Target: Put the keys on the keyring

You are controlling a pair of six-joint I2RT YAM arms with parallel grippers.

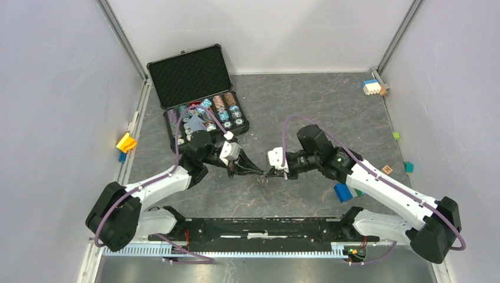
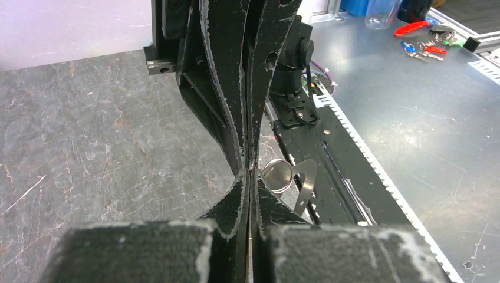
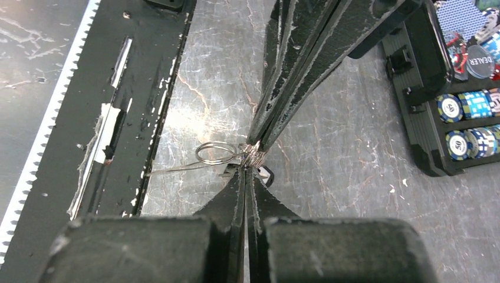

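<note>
My two grippers meet tip to tip over the middle of the table. The left gripper (image 1: 255, 171) is shut on the metal keyring (image 2: 277, 175), whose loop and flat silver tag (image 2: 304, 183) stick out to the right of its tips (image 2: 250, 174). In the right wrist view the keyring (image 3: 215, 153) lies left of the tips, with a coil of wire (image 3: 253, 154) pinched between the left gripper's fingers. The right gripper (image 1: 270, 173) is shut on a small key (image 3: 266, 175) with a black tag, at its tips (image 3: 246, 168). Other keys are in view at the top right of the left wrist view.
An open black case (image 1: 187, 73) of poker chips stands at the back left, and its corner (image 3: 421, 135) shows in the right wrist view. A blue block (image 1: 342, 192) lies by the right arm, and a yellow block (image 1: 126, 142) at the left wall. The black base rail (image 1: 265, 227) runs along the near edge.
</note>
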